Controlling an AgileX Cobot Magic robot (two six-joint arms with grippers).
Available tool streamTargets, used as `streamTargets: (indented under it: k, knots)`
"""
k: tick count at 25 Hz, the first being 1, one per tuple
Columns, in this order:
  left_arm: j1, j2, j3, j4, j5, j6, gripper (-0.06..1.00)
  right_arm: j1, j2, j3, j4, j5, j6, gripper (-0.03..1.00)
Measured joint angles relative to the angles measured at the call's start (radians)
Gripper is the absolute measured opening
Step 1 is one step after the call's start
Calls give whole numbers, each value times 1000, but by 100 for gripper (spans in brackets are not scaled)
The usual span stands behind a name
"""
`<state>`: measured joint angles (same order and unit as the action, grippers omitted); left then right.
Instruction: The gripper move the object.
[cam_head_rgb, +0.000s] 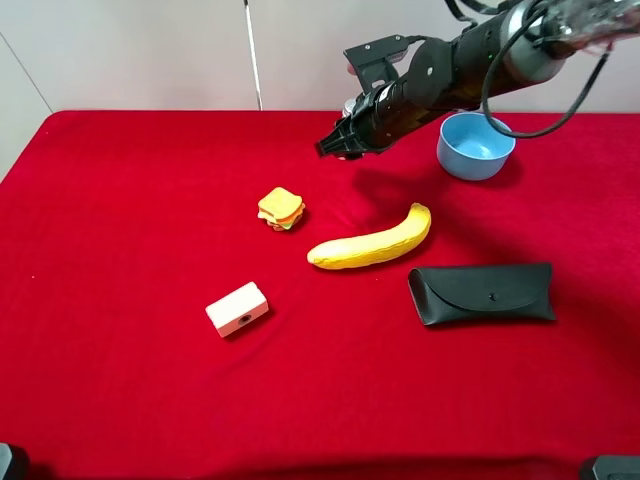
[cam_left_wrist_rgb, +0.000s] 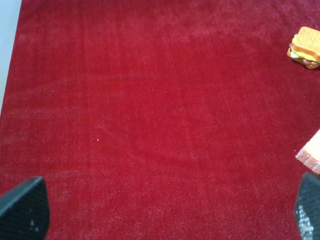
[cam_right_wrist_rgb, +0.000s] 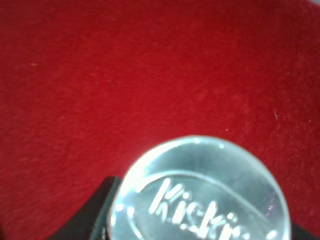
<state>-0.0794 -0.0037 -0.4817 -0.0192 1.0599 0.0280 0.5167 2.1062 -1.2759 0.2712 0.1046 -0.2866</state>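
Note:
My right gripper (cam_head_rgb: 342, 143) hangs above the back middle of the red table and is shut on a small container. The right wrist view shows the container's round silver lid with raised lettering, held clear of the cloth, with a black finger (cam_right_wrist_rgb: 92, 212) beside it. In the exterior high view the arm hides nearly all of the container. My left gripper (cam_left_wrist_rgb: 166, 207) is open and empty over bare red cloth, and only its two black fingertips (cam_left_wrist_rgb: 25, 207) show.
A blue bowl (cam_head_rgb: 475, 145) stands just right of the right gripper. A toy sandwich (cam_head_rgb: 281, 208), a banana (cam_head_rgb: 372, 242), a black glasses case (cam_head_rgb: 482, 292) and a cream block (cam_head_rgb: 237, 308) lie on the red table (cam_head_rgb: 120, 220).

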Motion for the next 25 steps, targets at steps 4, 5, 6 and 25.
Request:
streamTargets:
  k: [4, 5, 6, 25]
  knots:
    - [0, 0, 0, 0, 0, 0, 97, 15, -65, 59, 0, 4, 0, 32]
    - [0, 0, 0, 0, 0, 0, 97, 17, -83, 76, 0, 4, 0, 32]
    - [0, 0, 0, 0, 0, 0, 97, 20, -98, 91, 0, 4, 0, 32]
    - [0, 0, 0, 0, 0, 0, 97, 155, -406, 542, 36, -105, 48, 32]
